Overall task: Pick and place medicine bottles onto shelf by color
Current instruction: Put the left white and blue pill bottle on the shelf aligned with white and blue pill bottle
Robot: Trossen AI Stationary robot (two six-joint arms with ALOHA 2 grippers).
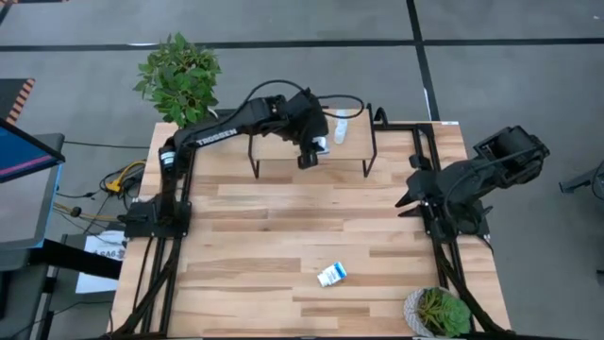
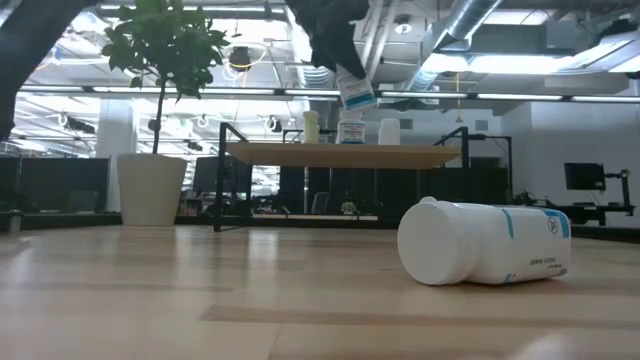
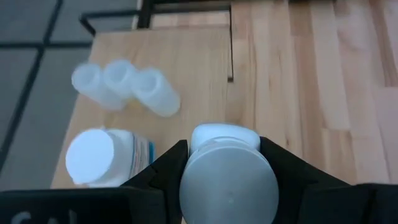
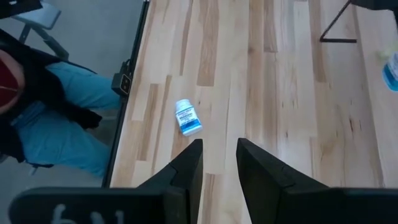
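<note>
My left gripper point(image 1: 311, 149) is over the light wood shelf point(image 1: 283, 149) at the table's far edge, shut on a white medicine bottle point(image 2: 356, 92) above the shelf top point(image 2: 300, 155). Several bottles stand on the shelf: three small ones in a row point(image 3: 124, 87) and a larger one with a white cap and blue label point(image 3: 99, 158). Another white bottle with a blue-green label lies on its side on the table point(image 1: 332, 275), also in the low view point(image 2: 485, 243). My right gripper point(image 4: 219, 163) is open and empty at the table's right side point(image 1: 411, 194). My left gripper pinches the bottle between its two fingers point(image 3: 165, 171), one on each side just below the white cap point(image 3: 227, 186). The fingers come from above, pointing down. The bottle hangs tilted below them, clear of the shelf top, its lower end point(image 2: 360, 102) toward the standing bottles.
A potted plant point(image 1: 179, 76) stands off the far left corner, and a second one point(image 1: 439, 312) at the near right corner. The shelf has thin black legs point(image 1: 253, 165). A person in blue trousers point(image 4: 56, 124) is beside the table. Bare planks point(image 1: 274, 227) lie mid-table.
</note>
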